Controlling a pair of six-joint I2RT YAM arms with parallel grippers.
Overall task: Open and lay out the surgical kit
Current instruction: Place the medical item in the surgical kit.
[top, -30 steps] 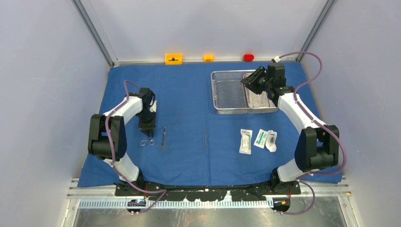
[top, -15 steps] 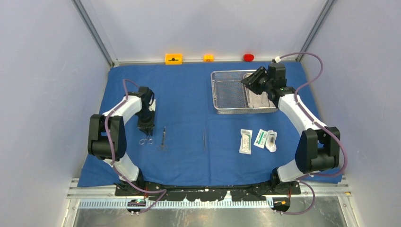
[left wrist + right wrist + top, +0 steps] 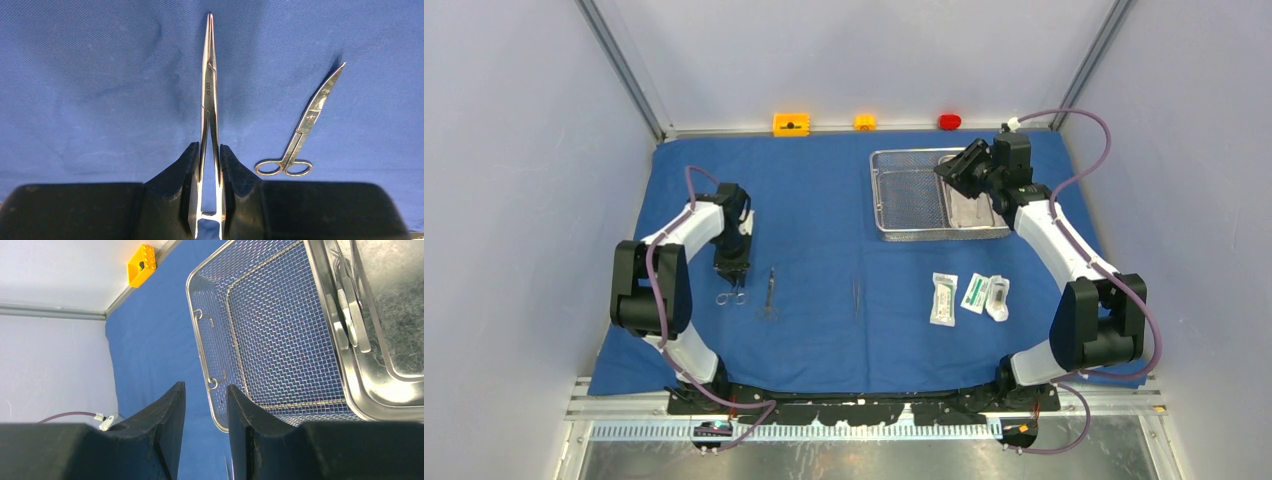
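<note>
The blue cloth wrap (image 3: 824,210) lies spread flat. My left gripper (image 3: 732,272) (image 3: 209,146) is shut on the shanks of slim forceps (image 3: 209,90), whose ring handles (image 3: 732,298) show just below it. Curved scissors (image 3: 300,132) (image 3: 769,292) lie on the cloth beside them. Tweezers (image 3: 857,297) and three white packets (image 3: 969,296) lie further right. The wire-mesh basket (image 3: 886,200) (image 3: 280,340) holds a steel tray (image 3: 972,212) (image 3: 395,355) with several slim instruments (image 3: 350,320) in it. My right gripper (image 3: 956,166) (image 3: 205,387) hangs open and empty over the basket.
Two orange blocks (image 3: 791,124) (image 3: 865,122) and a red block (image 3: 949,121) sit along the far wall past the cloth. Grey walls close in both sides. One orange block (image 3: 141,265) also shows in the right wrist view.
My left gripper has crept slightly away from the near edge with the forceps in it. The right arm's elbow has sunk a little; its gripper stays over the basket.
</note>
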